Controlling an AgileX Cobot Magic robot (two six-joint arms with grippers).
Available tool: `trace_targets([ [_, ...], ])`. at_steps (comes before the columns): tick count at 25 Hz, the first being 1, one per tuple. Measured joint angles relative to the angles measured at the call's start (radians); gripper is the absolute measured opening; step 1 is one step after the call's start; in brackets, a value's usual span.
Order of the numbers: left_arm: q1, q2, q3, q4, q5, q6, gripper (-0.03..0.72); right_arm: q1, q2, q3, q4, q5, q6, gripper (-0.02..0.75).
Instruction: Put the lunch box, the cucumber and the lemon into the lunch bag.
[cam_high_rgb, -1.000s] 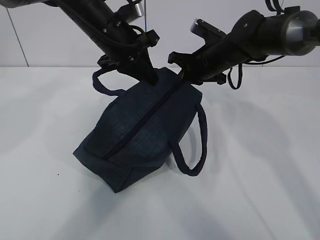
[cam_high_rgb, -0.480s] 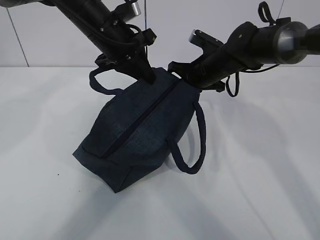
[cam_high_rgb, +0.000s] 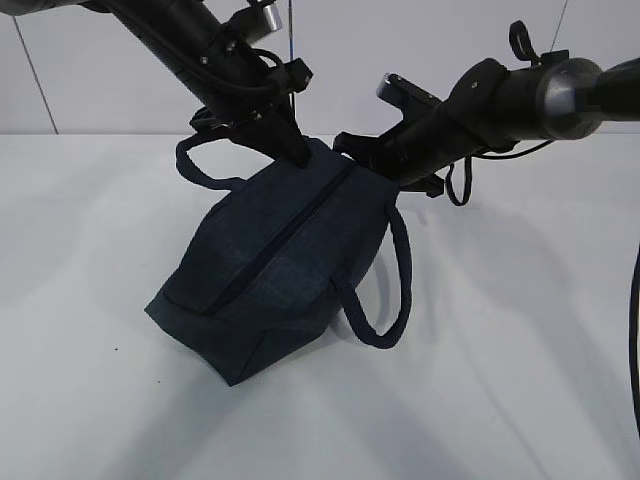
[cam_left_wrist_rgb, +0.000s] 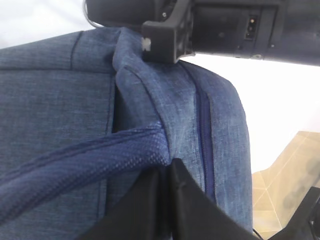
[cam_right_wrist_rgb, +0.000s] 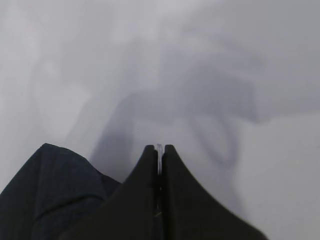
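Note:
The dark navy lunch bag (cam_high_rgb: 250, 290) lies tilted on the white table, its zipper (cam_high_rgb: 280, 235) closed along the top. My left gripper (cam_high_rgb: 300, 155) is shut on the bag's far end; in the left wrist view its jaws (cam_left_wrist_rgb: 167, 164) pinch the fabric (cam_left_wrist_rgb: 50, 100) where a handle (cam_left_wrist_rgb: 75, 167) joins. My right gripper (cam_high_rgb: 372, 160) is at the bag's far right corner, shut on a thin silvery piece at the zipper's end (cam_right_wrist_rgb: 159, 148), with the bag (cam_right_wrist_rgb: 45, 195) at its lower left. The lunch box, the cucumber and the lemon are out of view.
One loop handle (cam_high_rgb: 385, 290) hangs off the bag's right side and the other (cam_high_rgb: 200, 165) sticks out at the back left. White table (cam_high_rgb: 520, 350) surrounds the bag, with a white wall behind. Both arms meet above the bag's far end.
The right arm has moved a little lower at the bag's far corner. The bag's far end shifted slightly left. Both grippers stay shut.

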Motion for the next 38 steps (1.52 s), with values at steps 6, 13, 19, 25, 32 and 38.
trace_targets([
  [6, 0.0, 0.0, 0.0, 0.004, 0.0, 0.0, -0.002, 0.0, 0.002, -0.002, 0.002, 0.0, 0.0, 0.018],
  [13, 0.0, 0.0, 0.0, 0.011, 0.0, 0.0, -0.004, 0.0, 0.007, -0.04, -0.01, 0.037, 0.0, 0.071],
  [19, 0.009, 0.0, 0.0, 0.063, 0.0, 0.001, -0.004, 0.0, 0.007, -0.098, -0.049, 0.095, 0.0, 0.254],
  [25, 0.06, 0.0, 0.0, 0.093, 0.0, 0.004, -0.004, 0.0, -0.035, -0.17, -0.19, 0.148, 0.0, 0.294],
  [32, 0.117, 0.033, 0.0, 0.13, -0.001, -0.014, -0.004, 0.0, -0.116, -0.206, -0.38, 0.276, 0.0, 0.295],
  [38, 0.117, 0.038, 0.0, 0.13, -0.001, -0.043, 0.056, 0.0, -0.162, -0.207, -0.5, 0.486, 0.0, 0.295],
])
